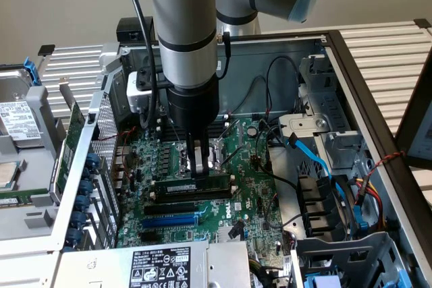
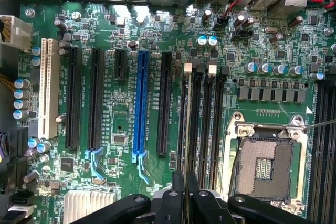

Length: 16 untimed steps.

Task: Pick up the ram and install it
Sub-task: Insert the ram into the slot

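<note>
Ram: green stick with a white label, standing on edge in a black memory slot on the motherboard, between the CPU socket and the blue expansion slot
Gripper: closed on the ram's top edge near its middle, fingers pointing straight down
Seating: cannot tell whether the stick is fully home or only resting in the slot mouth
Risk, alignment: if the stick sits off the slot's key, pressing could jam it or flex the board
Risk, tilt: a push from the middle alone may seat one end first, leaving the white end latch unclosed
Risk, grip: fingers could slip down the thin edge
</note>
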Motion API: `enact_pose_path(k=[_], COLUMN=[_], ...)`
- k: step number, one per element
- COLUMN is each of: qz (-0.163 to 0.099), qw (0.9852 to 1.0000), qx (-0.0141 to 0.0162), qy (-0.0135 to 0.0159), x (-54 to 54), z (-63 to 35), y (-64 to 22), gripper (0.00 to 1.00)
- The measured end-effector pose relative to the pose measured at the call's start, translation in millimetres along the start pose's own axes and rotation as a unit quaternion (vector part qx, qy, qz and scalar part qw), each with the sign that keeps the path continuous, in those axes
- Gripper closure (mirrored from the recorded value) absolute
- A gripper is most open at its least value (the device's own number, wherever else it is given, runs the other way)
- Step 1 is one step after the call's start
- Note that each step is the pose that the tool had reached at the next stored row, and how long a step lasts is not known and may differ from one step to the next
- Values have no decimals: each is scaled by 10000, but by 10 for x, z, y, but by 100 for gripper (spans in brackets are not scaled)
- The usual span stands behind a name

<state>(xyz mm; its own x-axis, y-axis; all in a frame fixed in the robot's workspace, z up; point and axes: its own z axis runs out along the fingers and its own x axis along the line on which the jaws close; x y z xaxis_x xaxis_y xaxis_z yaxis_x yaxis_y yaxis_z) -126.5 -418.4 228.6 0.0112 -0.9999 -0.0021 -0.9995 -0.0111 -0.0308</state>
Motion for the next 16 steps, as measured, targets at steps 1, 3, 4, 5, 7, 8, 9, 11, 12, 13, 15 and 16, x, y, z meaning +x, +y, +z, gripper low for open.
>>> enact_pose_path(k=[1, 3, 4, 5, 7, 8, 9, 11, 12, 13, 15, 16], qz=[1, 2, 2, 2, 2, 4, 5, 12, 16, 21, 32, 35], qw=[10000, 10000, 10000, 10000, 10000, 10000, 10000, 10000, 10000, 10000, 10000, 10000], qx=[1, 3, 4, 5, 8, 9, 10, 11, 12, 13, 15, 17], qy=[0, 1, 1, 0, 0, -1, 0, 0, 0, 0, 0, 0], x=[0, 0, 0, 0, 0, 0, 0, 1, 2, 4, 4, 5], z=[3, 10, 13, 16, 18, 19, 19, 19, 19, 20, 20, 21], y=[1, 3, 3, 3, 6, 9, 10, 12, 13, 14, 15, 15], gripper=[87, 87, 87, 87, 87, 87, 87, 87, 87, 87, 87, 87])
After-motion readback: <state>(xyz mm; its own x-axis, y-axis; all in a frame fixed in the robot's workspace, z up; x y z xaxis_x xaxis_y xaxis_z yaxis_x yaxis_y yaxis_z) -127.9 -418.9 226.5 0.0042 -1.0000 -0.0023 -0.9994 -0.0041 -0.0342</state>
